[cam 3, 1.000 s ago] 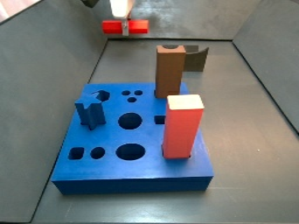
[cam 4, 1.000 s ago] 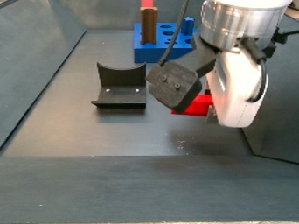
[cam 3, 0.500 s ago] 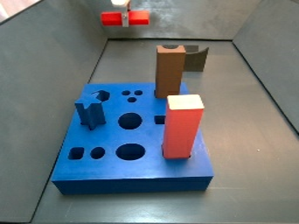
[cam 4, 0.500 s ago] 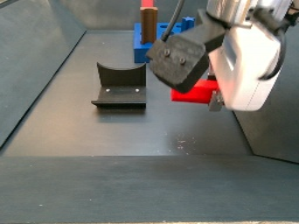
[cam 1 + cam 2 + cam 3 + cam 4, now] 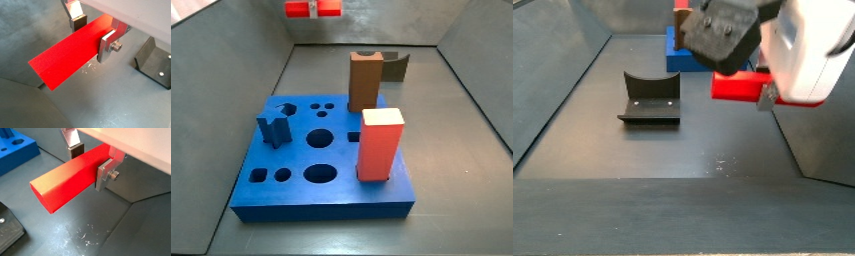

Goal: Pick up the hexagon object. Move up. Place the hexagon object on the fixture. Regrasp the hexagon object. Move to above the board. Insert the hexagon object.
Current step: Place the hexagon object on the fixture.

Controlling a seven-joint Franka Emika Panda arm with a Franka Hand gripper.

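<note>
Tabletop (image 5: 458, 110): dark grey floor walled by grey panels on the left, right and far sides; a bare strip runs along the board's right edge, and a wide bare stretch lies near the fixture in a side view (image 5: 660, 165).
Board (image 5: 285, 190): blue slab in the near middle of the tabletop, holes in its top, a small blue peg (image 5: 274, 129) near its left edge.
Red block (image 5: 380, 145): thick, pale-topped, upright at the board's near right corner.
Brown post (image 5: 365, 80): upright at the board's far edge, taller than the fixture behind it.
Fixture (image 5: 649, 98): dark, with a curved notch, on the floor beyond the board, apart from it and from the walls; it also shows at the edge in both wrist views (image 5: 155, 62) (image 5: 8, 230).
Gripper (image 5: 93, 33): up above the floor, at the far end of the tabletop, clear of everything below.
Hexagon object (image 5: 72, 51): red rod clamped between the silver fingers (image 5: 104, 174), level, well off the floor; it juts free about equally to both sides.
</note>
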